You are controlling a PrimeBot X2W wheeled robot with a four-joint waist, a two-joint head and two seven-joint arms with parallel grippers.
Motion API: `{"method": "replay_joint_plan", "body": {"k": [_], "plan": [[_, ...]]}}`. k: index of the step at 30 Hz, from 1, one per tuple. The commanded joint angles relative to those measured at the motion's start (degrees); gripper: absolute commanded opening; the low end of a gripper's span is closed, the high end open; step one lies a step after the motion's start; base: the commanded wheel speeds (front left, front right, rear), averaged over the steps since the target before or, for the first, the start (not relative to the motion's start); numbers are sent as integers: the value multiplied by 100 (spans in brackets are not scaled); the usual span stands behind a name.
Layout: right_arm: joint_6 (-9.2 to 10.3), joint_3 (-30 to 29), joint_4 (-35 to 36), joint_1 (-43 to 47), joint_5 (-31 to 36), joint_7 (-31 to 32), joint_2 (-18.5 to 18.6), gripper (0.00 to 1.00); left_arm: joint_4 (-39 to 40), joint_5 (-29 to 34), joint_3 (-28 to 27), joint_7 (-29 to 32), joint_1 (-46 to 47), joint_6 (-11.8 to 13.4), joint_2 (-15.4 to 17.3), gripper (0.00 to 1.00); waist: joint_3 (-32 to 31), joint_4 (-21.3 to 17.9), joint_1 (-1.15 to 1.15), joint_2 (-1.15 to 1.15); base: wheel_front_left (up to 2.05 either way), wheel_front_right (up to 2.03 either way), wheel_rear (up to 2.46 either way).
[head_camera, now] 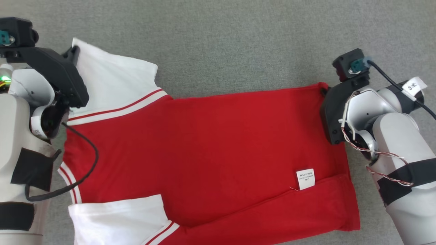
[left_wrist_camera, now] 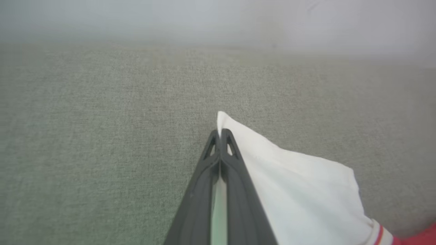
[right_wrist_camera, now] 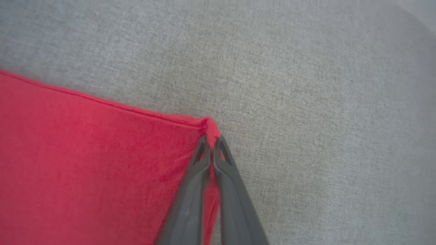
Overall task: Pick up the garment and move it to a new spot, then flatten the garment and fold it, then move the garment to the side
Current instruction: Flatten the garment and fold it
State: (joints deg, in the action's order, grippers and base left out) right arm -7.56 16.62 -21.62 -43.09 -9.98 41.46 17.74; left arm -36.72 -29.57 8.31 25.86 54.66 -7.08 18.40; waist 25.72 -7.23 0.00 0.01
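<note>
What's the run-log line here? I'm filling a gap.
left gripper: shut on garment sleeve corner | right gripper: shut on garment hem corner | garment: spread out

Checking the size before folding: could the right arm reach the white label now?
Probably yes, once freed: the label lies uncovered near it, but the right gripper is shut on the garment at its red corner.

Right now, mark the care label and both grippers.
care label (head_camera: 305, 179): head view, tag's middle.
left gripper (left_wrist_camera: 220, 133): left wrist view, fingertips, pinching garment (left_wrist_camera: 299, 183).
right gripper (right_wrist_camera: 212, 141): right wrist view, fingertips, pinching garment.
</note>
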Motion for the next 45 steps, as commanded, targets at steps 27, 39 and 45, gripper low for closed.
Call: {"method": "replay_joint_plan", "body": {"k": [27,39,45], "plan": [[12,-76,584,2123,214,-1050,945,0,1980,-120,-59,-3433,-3386,197,-1107,0,-1826,1157,0,-1,0,0,0],[12,1306,1123,2368,-308,-626,2102,0,3269,-543,16,-3085,-5423,662,-1321,0,-1946,1157,0,-1,0,0,0],[12,1690,1187,2327,-567,-444,2396,0,3352,-656,104,-2984,-5817,831,-1376,0,-1960,1186,0,-1,0,0,0]]}}
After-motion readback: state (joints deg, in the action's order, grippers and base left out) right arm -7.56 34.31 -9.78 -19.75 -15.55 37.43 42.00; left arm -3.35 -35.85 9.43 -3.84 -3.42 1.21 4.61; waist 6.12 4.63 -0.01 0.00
